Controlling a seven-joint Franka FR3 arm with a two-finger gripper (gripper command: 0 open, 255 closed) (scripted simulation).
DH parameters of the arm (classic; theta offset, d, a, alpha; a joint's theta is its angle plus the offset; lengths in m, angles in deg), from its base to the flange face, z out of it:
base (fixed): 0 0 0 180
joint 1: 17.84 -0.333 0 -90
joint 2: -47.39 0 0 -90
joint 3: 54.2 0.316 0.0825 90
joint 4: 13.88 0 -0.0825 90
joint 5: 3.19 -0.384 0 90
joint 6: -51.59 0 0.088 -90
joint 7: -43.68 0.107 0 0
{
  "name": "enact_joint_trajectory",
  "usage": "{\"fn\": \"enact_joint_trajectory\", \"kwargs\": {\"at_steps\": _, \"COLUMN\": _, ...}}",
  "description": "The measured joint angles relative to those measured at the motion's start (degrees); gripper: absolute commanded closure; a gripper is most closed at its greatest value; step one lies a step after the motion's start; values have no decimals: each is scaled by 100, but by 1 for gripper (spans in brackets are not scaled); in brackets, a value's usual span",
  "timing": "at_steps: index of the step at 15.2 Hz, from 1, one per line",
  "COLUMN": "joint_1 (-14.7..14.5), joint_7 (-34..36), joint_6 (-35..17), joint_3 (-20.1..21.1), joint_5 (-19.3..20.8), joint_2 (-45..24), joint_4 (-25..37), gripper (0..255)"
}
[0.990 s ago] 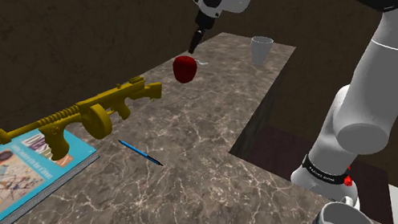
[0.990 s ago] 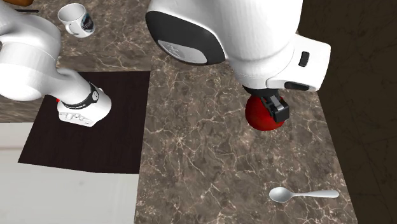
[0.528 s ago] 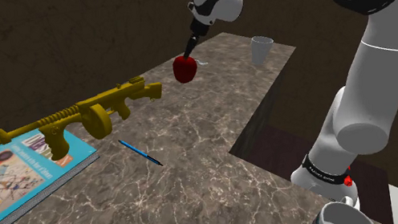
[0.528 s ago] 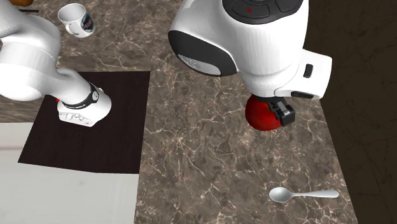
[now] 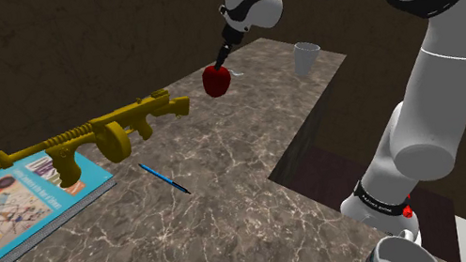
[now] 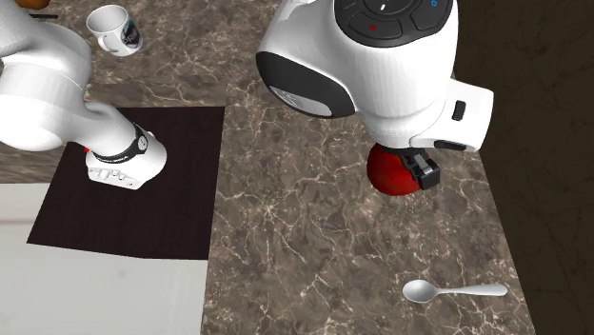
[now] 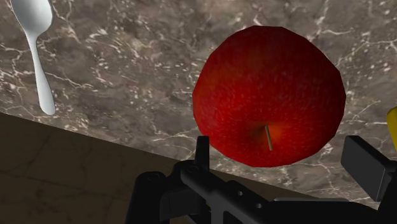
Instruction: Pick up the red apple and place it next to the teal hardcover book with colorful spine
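Clearly the grasp is not made yet; the step in hand is the approach to the apple. Seen from the wrist, the gripper hangs just above the fruit with its two black fingers spread wide. One fingertip stands at the edge of the red apple and the other is apart from it on the opposite side, so the fingers straddle the apple and hold nothing. The apple rests with its stem up on the brown marble counter, close to the counter's edge. A white spoon lies on the marble near the apple, not touching it.

Farther off, in the shoulder view, a white cup stands near the counter's far corner. Towards that view's left lie a golden toy gun and a blue pen. At the far left the teal book lies flat, with the gun partly over its edge. The book is well apart from the apple.

I judge that the next move calls for a short descent, until the fingers are beside the widest part of the apple, and then for closing on it. After that come a lift high enough to pass over the gun and a long carry to the marble beside the book.
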Motion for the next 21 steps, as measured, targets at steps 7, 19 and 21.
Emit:
{"fn": "enact_joint_trajectory", "kwargs": {"at_steps": 7, "joint_1": 3, "joint_7": -13, "joint_6": -15, "joint_3": 0, "joint_5": -11, "joint_2": 0, "joint_4": -2, "gripper": 255}}
{"fn": "enact_joint_trajectory", "kwargs": {"at_steps": 19, "joint_1": -21, "joint_7": 251, "joint_6": 445, "joint_3": -31, "joint_5": 235, "joint_2": 181, "joint_4": 307, "gripper": 255}}
{"fn": "enact_joint_trajectory", "kwargs": {"at_steps": 21, "joint_1": -18, "joint_7": 302, "joint_6": 582, "joint_3": -41, "joint_5": 281, "joint_2": 206, "joint_4": 424, "gripper": 255}}
